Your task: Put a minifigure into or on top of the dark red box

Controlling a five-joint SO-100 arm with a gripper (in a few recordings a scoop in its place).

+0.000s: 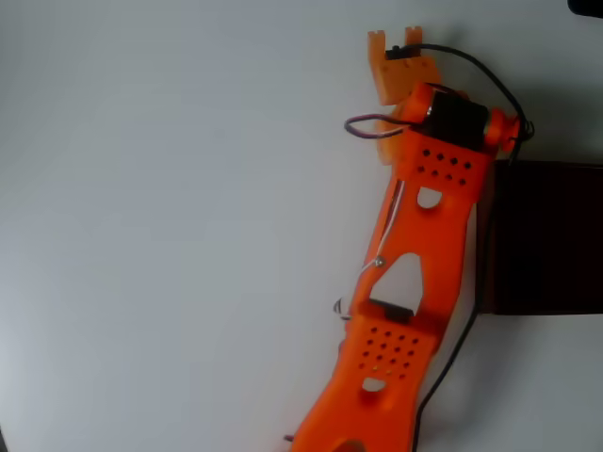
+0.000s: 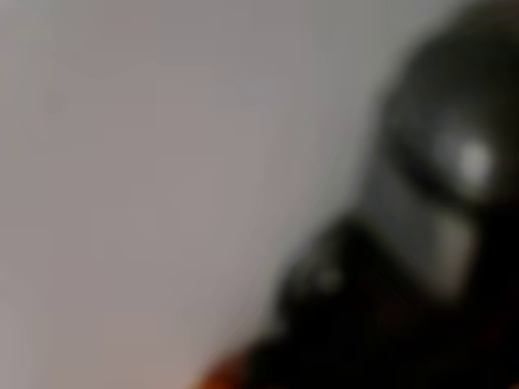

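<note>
The orange arm's fingers (image 1: 394, 42) point down at the white desk (image 1: 170, 235); whether they grip anything cannot be told. The dark red box (image 1: 546, 235) lies at the desk's right edge. In the wrist view the minifigure (image 2: 438, 211) looms close and blurred.

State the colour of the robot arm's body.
Bright orange, clearest in the overhead view, where the arm crosses the white table.

My overhead view looks straight down on the white table (image 1: 170, 235), taking in the orange arm (image 1: 415, 282) running from the bottom edge upward and the dark red box (image 1: 546, 235) cut by the right edge. My wrist view sits so near a dark rounded thing (image 2: 438, 186) that it is blurred, pale surface behind; what both share I cannot tell.
</note>
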